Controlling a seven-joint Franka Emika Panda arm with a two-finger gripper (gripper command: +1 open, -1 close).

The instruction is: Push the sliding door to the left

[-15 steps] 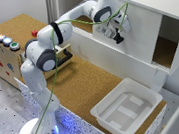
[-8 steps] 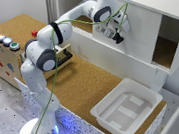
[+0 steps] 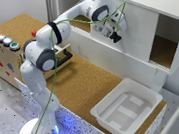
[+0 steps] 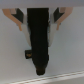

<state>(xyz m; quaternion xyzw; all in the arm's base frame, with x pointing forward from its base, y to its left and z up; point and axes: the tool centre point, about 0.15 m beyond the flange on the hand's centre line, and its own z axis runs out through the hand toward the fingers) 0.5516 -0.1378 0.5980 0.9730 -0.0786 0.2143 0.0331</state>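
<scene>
The white robot arm (image 3: 52,42) reaches from its base at the lower left of the exterior view up toward the upper right, where its gripper (image 3: 115,36) sits right against the front of the white cabinet (image 3: 144,0). The sliding door (image 3: 137,30), a plain white panel, stands in the upper right part of the frame, covering the stretch of the cabinet front just to the exterior view's right of the gripper. Beyond the door's right edge the cabinet is open, and a dark compartment (image 3: 165,46) with a brown floor shows inside.

In the wrist view the door handle appears as one dark block between the gripper's fingers, against a flat pale surface that fills the frame. The fingers look partly open, closed on the handle between them, though the picture is blurry. Whether the tips actually touch the door panel I cannot tell.

A shallow white tray (image 3: 141,90) lies on the cork-coloured tabletop (image 3: 80,82) at the lower right, well apart from the gripper. At the far left stands a wooden box (image 3: 1,61) with coloured buttons on top.
</scene>
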